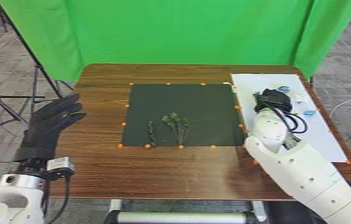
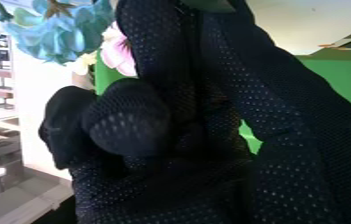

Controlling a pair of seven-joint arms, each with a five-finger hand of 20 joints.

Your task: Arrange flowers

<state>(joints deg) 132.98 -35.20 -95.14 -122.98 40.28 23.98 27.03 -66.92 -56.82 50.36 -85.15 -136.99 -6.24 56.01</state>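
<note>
Near the right edge of the table [image 1: 154, 175], my right hand [image 1: 276, 100], gripping or empty I cannot tell, is close to a blue flower [image 2: 63, 39], best pinched low and lightly, as my left hand [image 1: 49, 122] extends relaxed fingers at the left edge.

In the head view, looks forward and down from well above the brown table [image 1: 100, 175], far enough off to take in most of the tabletop and the green cloth [image 1: 180, 35] beyond. In the right wrist view, looks from very close along the right hand [image 1: 274, 100], past blue petals [image 2: 60, 37]. Shares that hand and the green cloth across both.
</note>
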